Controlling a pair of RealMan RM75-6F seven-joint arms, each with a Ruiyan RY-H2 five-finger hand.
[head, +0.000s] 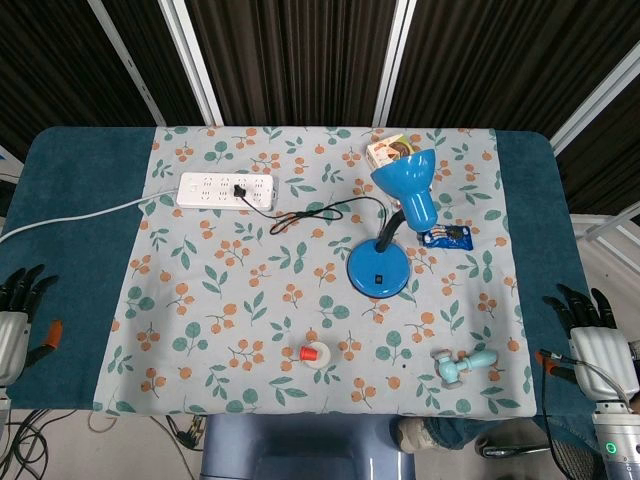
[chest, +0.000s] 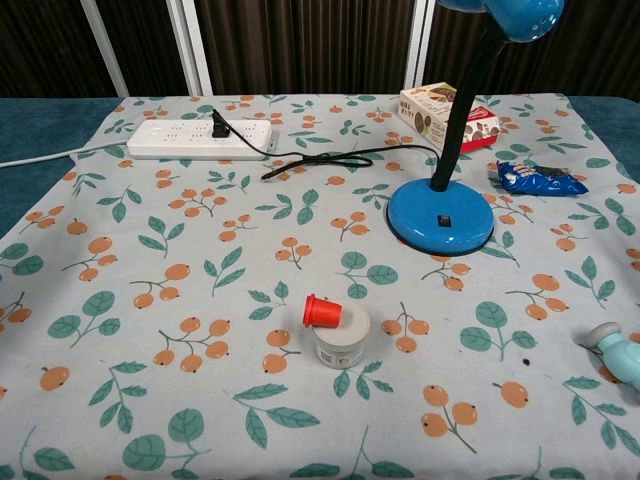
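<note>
- Left hand (head: 14, 320) hovers above the surface's (head: 90, 250) 8 o'clock edge, fingers spread, holding nothing.
- Right hand (head: 592, 335) hovers above the 4 o'clock edge, fingers apart and empty.
- Pale teal toy hammer lies on the floral cloth (head: 250, 300), nearest the right hand, apart from it.
- Small jar (chest: 340, 340) with a red cup on top stands near 6 o'clock.
- Blue desk lamp (head: 385, 260) stands toward 1 o'clock, plugged into the white power strip (head: 225, 190) at 11 o'clock.
</note>
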